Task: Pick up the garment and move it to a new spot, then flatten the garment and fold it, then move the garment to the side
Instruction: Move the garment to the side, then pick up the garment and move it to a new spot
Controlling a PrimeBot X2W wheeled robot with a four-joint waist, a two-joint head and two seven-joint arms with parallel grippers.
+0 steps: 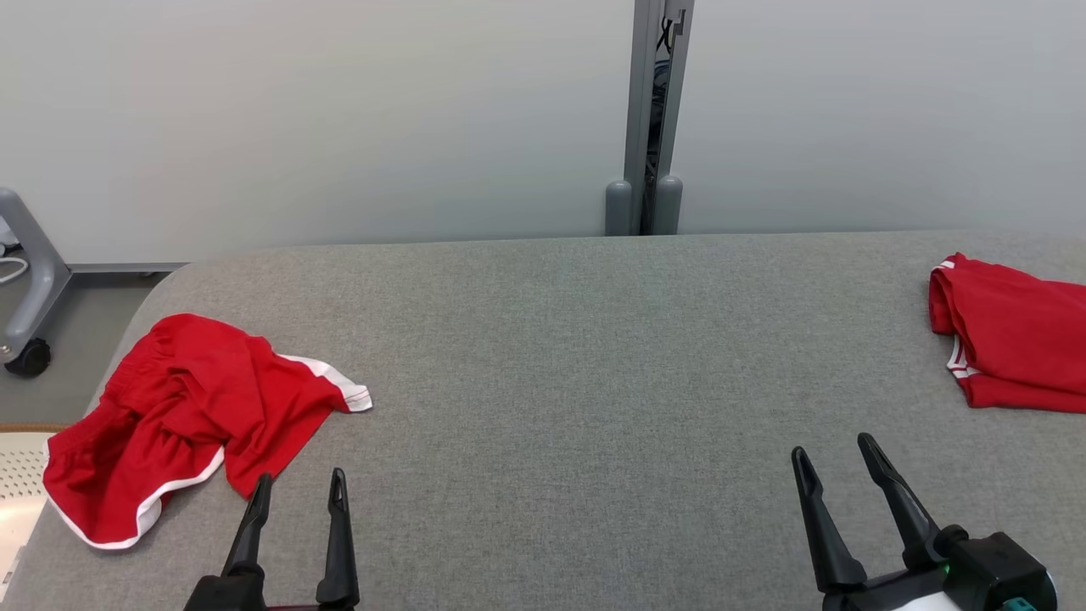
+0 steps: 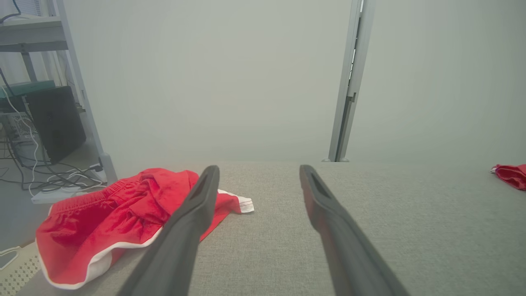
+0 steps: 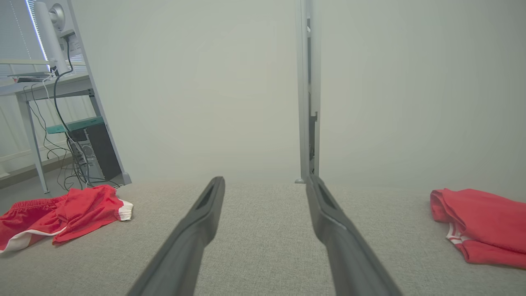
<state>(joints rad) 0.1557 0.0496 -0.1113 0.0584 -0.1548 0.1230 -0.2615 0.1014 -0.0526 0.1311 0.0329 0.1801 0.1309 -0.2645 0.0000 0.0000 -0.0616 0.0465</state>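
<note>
Garments, two, both thin red fabric with white trim: crumpled shorts (image 1: 187, 416), gathered waistband, bunched and wrinkled, at 8 o'clock in head view near the table's rounded corner; folded garment (image 1: 1014, 335), neat flat block, at 3 o'clock edge. Table (image 1: 577, 356), one, coarse grey woven cloth top. Grippers, two: left gripper (image 1: 301, 479) at 7 o'clock just beside the shorts, right gripper (image 1: 831, 448) at 5 o'clock; each has two long dark tapered fingers, spread wide, holding nothing.
</note>
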